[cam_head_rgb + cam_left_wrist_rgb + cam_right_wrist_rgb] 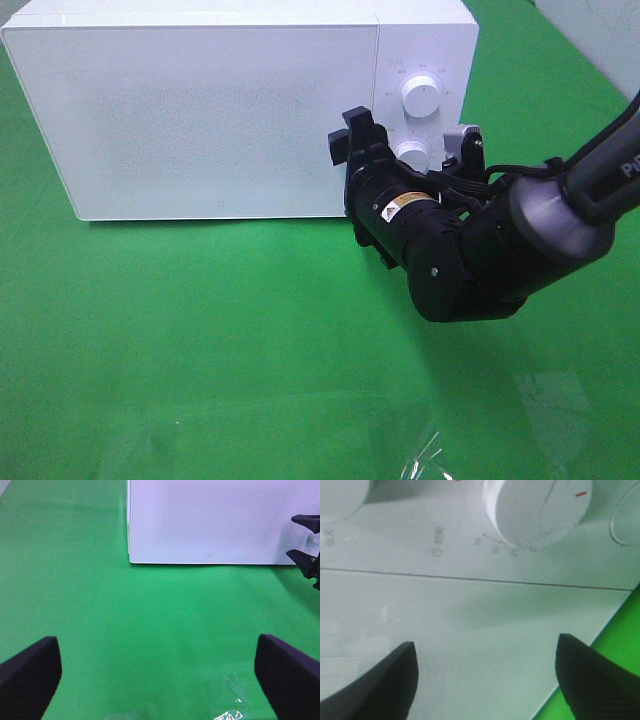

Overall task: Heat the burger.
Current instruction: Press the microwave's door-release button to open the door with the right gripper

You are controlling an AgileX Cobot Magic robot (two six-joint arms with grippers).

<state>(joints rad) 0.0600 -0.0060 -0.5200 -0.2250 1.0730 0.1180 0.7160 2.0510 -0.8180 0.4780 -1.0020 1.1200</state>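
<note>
No burger shows in any view; it is probably behind the shut door (200,120) of the white microwave (425,35), though the frosted front hides the inside. The right tool (352,135) is spread and empty, close to the microwave's front just beside the lower knob (410,150). The left tool (157,680) hangs wide apart over the green desk (200,350), gripping nothing. A burger is likely light, soft and loosely stacked, so a gentle grip low across the bun's sides suits it best.
</note>
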